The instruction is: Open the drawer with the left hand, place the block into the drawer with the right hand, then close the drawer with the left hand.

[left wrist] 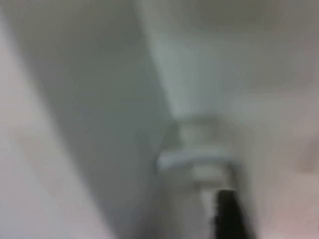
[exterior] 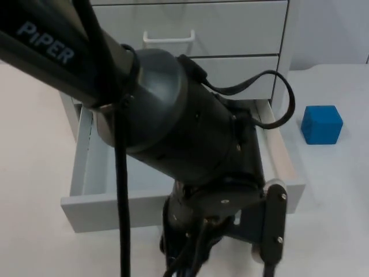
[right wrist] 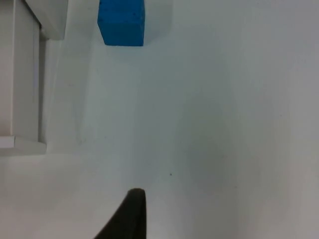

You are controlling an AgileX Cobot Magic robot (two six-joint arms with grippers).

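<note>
Blue block (exterior: 322,124) sits on the table (exterior: 340,219) beside the open drawer (exterior: 95,167); left gripper (exterior: 230,242) at its front, grip unclear.

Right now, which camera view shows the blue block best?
The top view: the blue block lies unobstructed on the white table. The right wrist view shows only part of it, right of the open drawer. The left wrist view shows the drawer handle instead.
</note>
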